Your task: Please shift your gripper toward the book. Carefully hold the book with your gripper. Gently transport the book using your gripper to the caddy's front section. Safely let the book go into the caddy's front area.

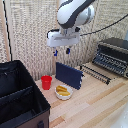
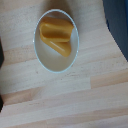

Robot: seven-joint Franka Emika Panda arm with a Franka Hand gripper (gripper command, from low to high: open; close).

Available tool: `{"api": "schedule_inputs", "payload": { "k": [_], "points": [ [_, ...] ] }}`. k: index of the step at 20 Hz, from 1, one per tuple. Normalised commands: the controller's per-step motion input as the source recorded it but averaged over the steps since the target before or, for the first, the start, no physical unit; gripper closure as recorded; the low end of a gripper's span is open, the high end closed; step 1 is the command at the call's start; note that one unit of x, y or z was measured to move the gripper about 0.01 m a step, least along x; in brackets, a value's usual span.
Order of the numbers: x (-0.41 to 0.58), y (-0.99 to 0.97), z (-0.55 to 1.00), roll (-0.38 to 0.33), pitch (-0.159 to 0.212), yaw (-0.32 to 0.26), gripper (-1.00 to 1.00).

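Nearest, filling the lower part of the exterior view's left, the caddy [image 1: 20,97] is open, a divider splitting it into compartments; none visibly holds anything. Beyond it on the wooden table [image 1: 95,102] lie a white bowl [image 1: 63,92] holding yellow pieces, a red cup [image 1: 46,82] and, just behind the bowl, the book [image 1: 69,75], dark blue and standing tilted on its long edge. Above the book hangs the gripper [image 1: 62,51], holding nothing, its blue-tipped fingers apart; it is not yet down to the book. Farthest, at the exterior view's right, sits a black toaster oven [image 1: 112,55]. The wrist view looks straight down on the bowl [image 2: 56,40]. Likely risks: a descent from here may nudge the thin propped book flat, or catch the bowl or cup beside it.
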Motion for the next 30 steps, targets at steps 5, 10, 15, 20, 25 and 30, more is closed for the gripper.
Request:
{"api": "schedule_inputs", "payload": {
  "k": [5,10,15,20,25,30],
  "points": [
    [0.471,-0.65,-0.24,0.081,0.000,0.156,-1.00],
    [0.456,-0.69,-0.23,0.088,0.000,0.183,-1.00],
    [0.306,-0.49,-0.26,0.050,0.047,0.157,-1.00],
    [0.131,-0.19,-0.33,0.006,0.079,0.008,-1.00],
    [0.221,-0.14,-0.41,0.004,0.111,-0.149,-1.00],
    [0.275,-0.13,-0.29,0.001,0.095,-0.237,1.00]
  ]
}}
